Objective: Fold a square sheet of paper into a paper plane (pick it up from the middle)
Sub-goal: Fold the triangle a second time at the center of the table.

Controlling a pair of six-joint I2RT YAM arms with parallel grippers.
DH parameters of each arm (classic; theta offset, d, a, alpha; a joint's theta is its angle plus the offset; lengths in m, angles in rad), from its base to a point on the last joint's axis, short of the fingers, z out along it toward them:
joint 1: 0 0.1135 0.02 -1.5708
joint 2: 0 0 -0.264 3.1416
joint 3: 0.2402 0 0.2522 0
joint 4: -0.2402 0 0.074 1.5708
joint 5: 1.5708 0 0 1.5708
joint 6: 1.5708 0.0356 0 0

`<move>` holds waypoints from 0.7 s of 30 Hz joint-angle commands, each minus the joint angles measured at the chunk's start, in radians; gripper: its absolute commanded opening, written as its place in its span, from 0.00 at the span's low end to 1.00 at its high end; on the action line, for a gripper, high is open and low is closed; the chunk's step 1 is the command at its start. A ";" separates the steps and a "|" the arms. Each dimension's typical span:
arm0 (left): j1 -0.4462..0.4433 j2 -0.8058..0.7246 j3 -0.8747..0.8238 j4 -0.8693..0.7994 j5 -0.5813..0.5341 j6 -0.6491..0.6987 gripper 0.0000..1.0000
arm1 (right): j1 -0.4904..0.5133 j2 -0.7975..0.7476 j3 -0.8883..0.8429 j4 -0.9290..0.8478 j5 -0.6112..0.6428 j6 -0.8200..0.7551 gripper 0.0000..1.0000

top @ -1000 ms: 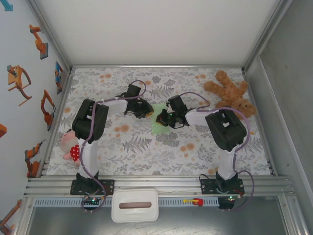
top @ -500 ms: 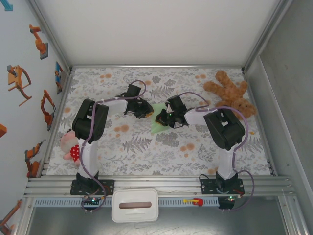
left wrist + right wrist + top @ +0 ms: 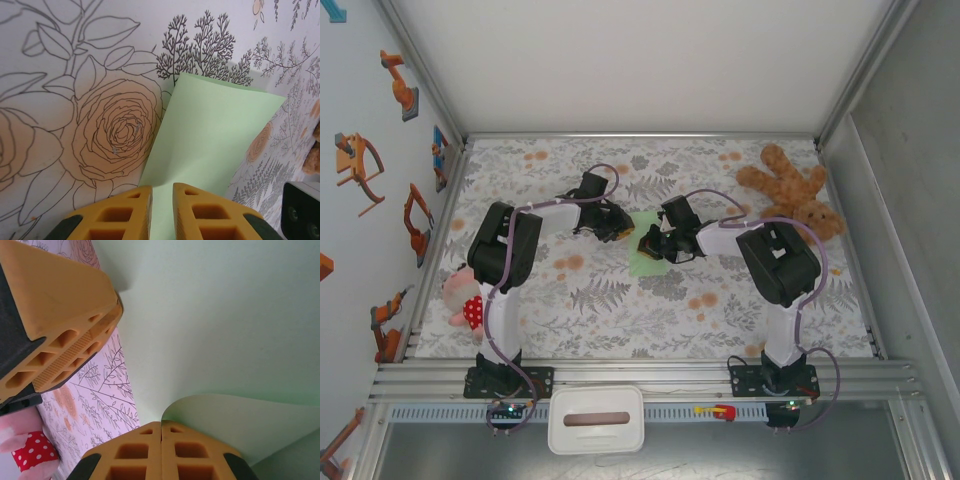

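The thin, pale mint-green square sheet of paper [image 3: 638,263] sits about mid-worktop, partly folded. From above I read it as a narrow strip. Its long axis runs from the far edge toward the near edge, and the near end leans slightly left. On the left wrist camera the sheet [image 3: 215,135] spreads flat over the print and ends in a straight edge with one sharp corner.

The right gripper [image 3: 648,243] is on the strip's right side. On its own camera the fingers [image 3: 135,452] are pressed together, clenched on a curled-up flap of the sheet [image 3: 225,315].

The left gripper [image 3: 618,230] is at the strip's far-left side. Its fingers [image 3: 125,215] stand a sliver apart with green in the gap — I cannot tell whether they grip.

The floral-printed worktop [image 3: 620,310] lies open from the sheet to the near edge. The brown teddy bear [image 3: 790,188] lies in the far right corner and the pink plush toy [image 3: 460,297] at the left edge — both well apart from the sheet.
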 commanded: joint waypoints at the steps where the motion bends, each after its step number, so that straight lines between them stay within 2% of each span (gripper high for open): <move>1: -0.002 0.038 -0.019 -0.087 -0.029 0.016 0.20 | 0.009 -0.008 0.026 -0.010 -0.004 -0.023 0.00; 21: -0.001 0.037 -0.022 -0.087 -0.030 0.015 0.21 | 0.010 0.007 0.033 0.011 -0.004 -0.009 0.00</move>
